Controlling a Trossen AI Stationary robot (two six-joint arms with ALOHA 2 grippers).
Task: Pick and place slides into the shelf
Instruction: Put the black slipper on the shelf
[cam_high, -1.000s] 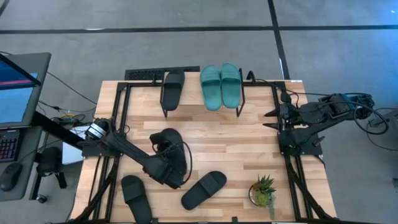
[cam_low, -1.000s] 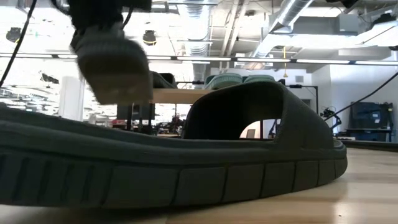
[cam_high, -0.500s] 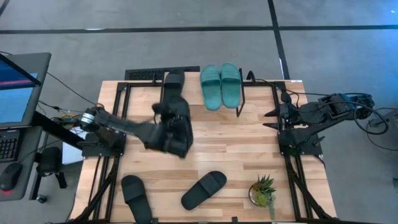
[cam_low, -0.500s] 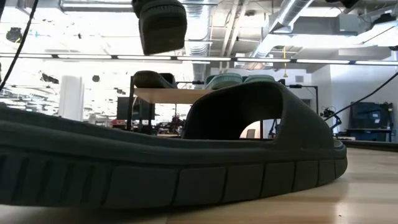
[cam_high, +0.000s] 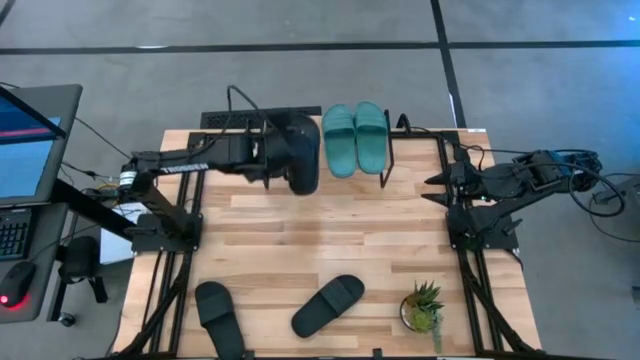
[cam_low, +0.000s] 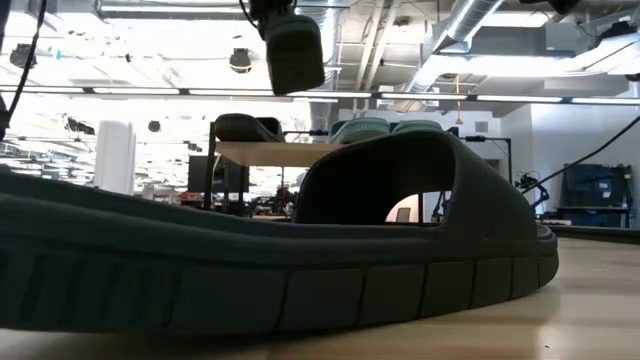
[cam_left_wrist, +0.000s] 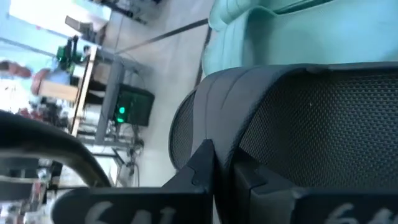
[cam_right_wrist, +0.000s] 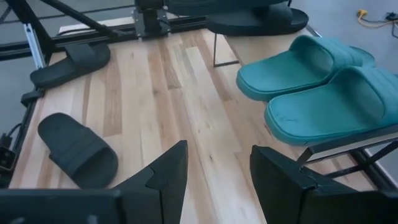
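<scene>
While the left gripper's fingers (cam_high: 268, 157) stay clamped on a black slide (cam_high: 302, 152) held above the shelf (cam_high: 372, 172), beside the teal pair (cam_high: 354, 137), a crooked release could tip it off onto the worktop (cam_high: 340, 240). Right gripper's fingers (cam_right_wrist: 217, 168) wait open at the worktop's edge.

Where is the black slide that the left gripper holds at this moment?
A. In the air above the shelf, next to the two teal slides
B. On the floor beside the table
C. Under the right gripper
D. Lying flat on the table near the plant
A: in the high view the left gripper holds the black slide over the shelf, beside the teal slides.
</scene>
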